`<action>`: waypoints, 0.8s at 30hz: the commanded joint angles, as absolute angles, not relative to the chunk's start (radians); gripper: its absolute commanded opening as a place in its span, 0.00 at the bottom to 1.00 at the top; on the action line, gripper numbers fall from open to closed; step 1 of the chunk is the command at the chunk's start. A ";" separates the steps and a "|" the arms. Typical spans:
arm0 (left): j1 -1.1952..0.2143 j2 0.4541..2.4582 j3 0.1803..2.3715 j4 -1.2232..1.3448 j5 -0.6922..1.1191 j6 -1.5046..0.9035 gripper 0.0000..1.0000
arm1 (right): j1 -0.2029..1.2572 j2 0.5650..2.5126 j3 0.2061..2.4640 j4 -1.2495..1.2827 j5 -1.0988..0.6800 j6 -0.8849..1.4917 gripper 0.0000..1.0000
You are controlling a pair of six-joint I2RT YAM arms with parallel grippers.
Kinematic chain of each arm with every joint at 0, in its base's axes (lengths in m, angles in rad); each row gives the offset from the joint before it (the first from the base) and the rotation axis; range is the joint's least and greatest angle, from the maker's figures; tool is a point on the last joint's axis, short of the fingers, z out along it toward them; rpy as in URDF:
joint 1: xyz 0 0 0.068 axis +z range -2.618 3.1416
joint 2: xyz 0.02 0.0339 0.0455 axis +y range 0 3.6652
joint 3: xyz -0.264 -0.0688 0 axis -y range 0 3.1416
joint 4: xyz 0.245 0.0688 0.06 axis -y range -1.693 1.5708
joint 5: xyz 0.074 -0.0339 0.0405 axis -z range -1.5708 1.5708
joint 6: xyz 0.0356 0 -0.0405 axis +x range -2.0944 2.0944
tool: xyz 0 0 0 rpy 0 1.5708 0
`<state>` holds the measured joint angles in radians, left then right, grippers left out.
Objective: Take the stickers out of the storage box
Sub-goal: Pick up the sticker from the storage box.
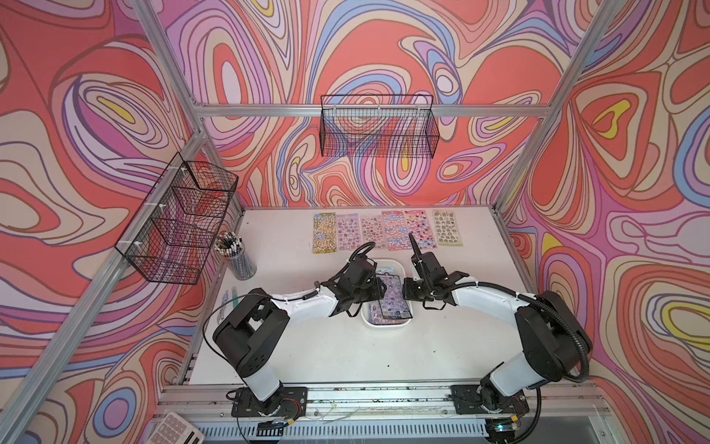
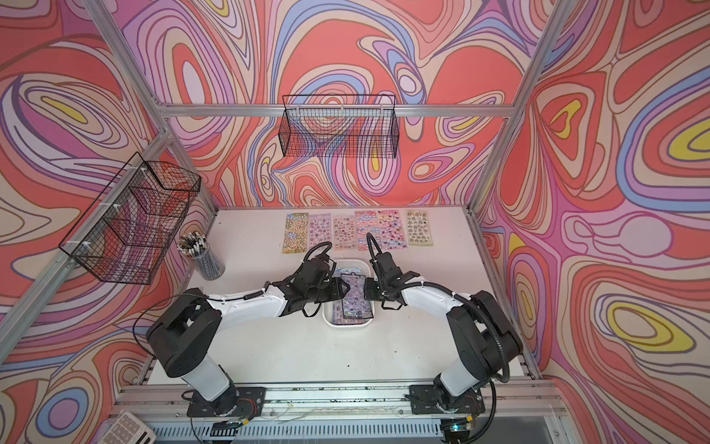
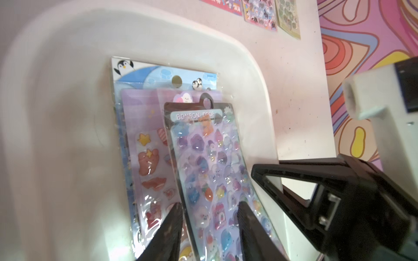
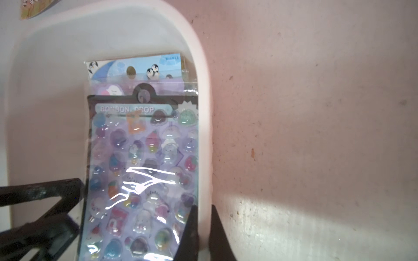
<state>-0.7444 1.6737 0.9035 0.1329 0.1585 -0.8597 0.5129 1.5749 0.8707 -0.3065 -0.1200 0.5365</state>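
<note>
glossy plastic-wrapped stickers (image 4: 140, 158), smooth plastic storage box (image 4: 45, 90), matt scuffed table (image 4: 316, 113)

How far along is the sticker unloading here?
Done: six sheets lie in a row at the far edge of the table. In hand: the left pincer straddles the black-edged sheet, jaws apart; the right pincer pinches the storage box rim. Left: that sheet plus the lilac sheet and penguin sheet under it, at least.

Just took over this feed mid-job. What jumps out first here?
At the middle of the table, the right gripper pinches the rim of the white storage box, while the left gripper stands open above the black-edged sheet topping its stack. Six sticker sheets already lie in a row along the far edge, between loud swirl-patterned walls.
</note>
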 commanded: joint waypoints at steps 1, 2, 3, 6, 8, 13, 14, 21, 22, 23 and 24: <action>-0.735 1.667 0.870 0.188 0.175 -0.904 0.44 | 0.520 1.608 0.845 -0.341 -0.117 0.532 0.00; -0.734 1.670 0.862 0.205 0.179 -0.914 0.44 | 0.519 1.608 0.845 -0.342 -0.115 0.532 0.00; -0.732 1.672 0.855 0.221 0.183 -0.924 0.44 | 0.520 1.606 0.846 -0.345 -0.115 0.529 0.00; -0.729 1.680 0.842 0.257 0.194 -0.947 0.44 | 0.519 1.607 0.845 -0.348 -0.113 0.528 0.00; -0.724 1.681 0.828 0.287 0.197 -0.968 0.44 | 0.519 1.608 0.847 -0.348 -0.113 0.528 0.00; -0.718 1.668 0.782 0.383 0.197 -1.019 0.43 | 0.520 1.615 0.850 -0.346 -0.114 0.526 0.00; -0.718 1.659 0.773 0.399 0.191 -1.026 0.43 | 0.519 1.617 0.852 -0.347 -0.114 0.525 0.00; -0.718 1.631 0.697 0.552 0.170 -1.092 0.43 | 0.520 1.617 0.849 -0.344 -0.115 0.526 0.00; -0.718 1.637 0.695 0.573 0.184 -1.101 0.43 | 0.520 1.617 0.847 -0.342 -0.115 0.525 0.00; -0.718 1.647 0.697 0.593 0.201 -1.114 0.43 | 0.520 1.617 0.845 -0.340 -0.115 0.525 0.00; -0.718 1.656 0.694 0.616 0.214 -1.130 0.43 | 0.519 1.617 0.843 -0.339 -0.115 0.526 0.00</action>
